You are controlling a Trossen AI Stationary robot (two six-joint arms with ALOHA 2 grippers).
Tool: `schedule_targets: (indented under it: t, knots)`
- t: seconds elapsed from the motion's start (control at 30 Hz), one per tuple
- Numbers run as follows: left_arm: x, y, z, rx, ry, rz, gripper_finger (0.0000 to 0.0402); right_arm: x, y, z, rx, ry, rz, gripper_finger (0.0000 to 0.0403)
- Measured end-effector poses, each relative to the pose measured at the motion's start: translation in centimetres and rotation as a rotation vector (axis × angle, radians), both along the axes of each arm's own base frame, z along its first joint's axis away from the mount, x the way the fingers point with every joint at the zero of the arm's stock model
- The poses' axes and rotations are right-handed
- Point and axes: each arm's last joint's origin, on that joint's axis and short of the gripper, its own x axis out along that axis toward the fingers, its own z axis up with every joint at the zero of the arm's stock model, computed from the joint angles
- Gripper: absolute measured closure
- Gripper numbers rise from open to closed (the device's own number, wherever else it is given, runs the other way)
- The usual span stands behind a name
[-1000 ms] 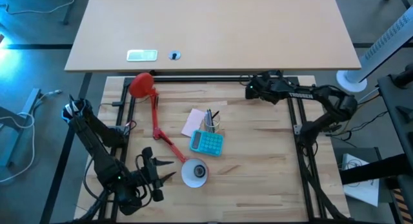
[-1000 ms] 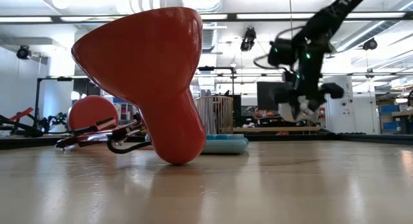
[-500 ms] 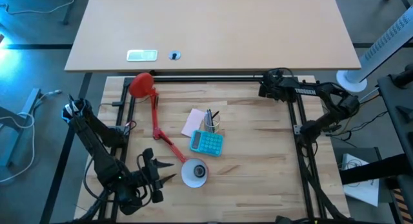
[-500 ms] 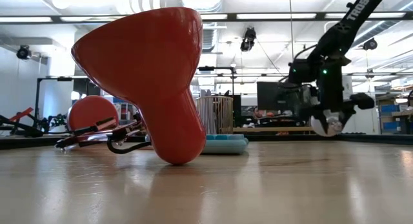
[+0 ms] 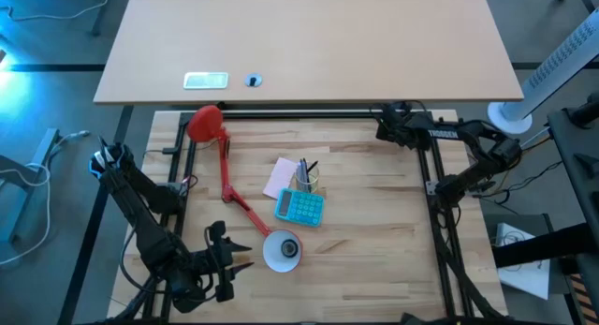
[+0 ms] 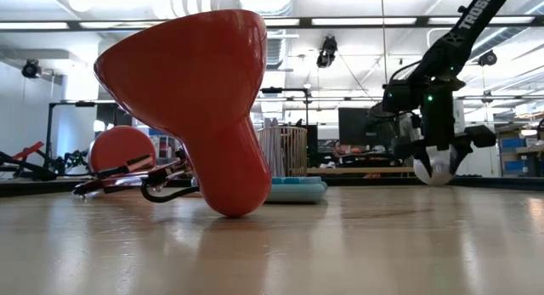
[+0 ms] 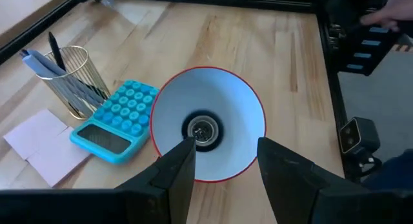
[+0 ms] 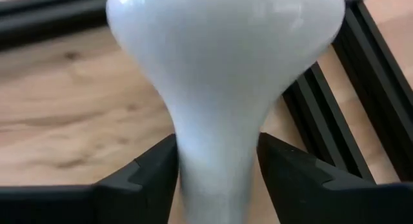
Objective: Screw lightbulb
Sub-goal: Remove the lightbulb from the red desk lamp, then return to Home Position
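Wooden worktop (image 5: 374,222), bulb lowered at two o'clock.
Right end effector (image 8: 216,169) has descended, clenching the small white mushroom-shaped lightbulb (image 8: 222,69); left end effector (image 7: 219,166) waits released before the red-rimmed white lamp shade (image 7: 229,98).

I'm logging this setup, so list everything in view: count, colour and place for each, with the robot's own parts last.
Bulb: one, white, held at the table's far right corner.
Lamp: one, red; base far left, shade lying near front, white inside, empty socket.
Calculator: one, blue, mid-table.
Pen cup: one, gold wire, behind the calculator.
Paper: one, pink, beside the cup.
Desk: one, tan, beyond the table.
Left claw: open, near front, facing the shade.
Right claw: shut on the bulb's neck.
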Motion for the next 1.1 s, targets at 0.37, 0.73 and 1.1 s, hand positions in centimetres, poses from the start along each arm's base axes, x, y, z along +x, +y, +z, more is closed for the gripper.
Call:
schedule_targets:
  t: [0.37,0.73,1.1]
  knots:
    - [0.0,0.0,0.0,0.038,0.010,-0.020,0.0244,-0.7,1.3,-1.5,0.032,0.038,0.026,0.0176]
    - [0.0,0.0,0.0,0.021,0.008,-0.011,0.0244,1.0,4.2,2.3,-0.165,-0.080,0.091,0.0154]
    - [0.0,0.0,0.0,-0.004,0.019,-0.019,0.0244,5.1,15.9,7.1,-0.390,-0.351,0.642,0.0187]
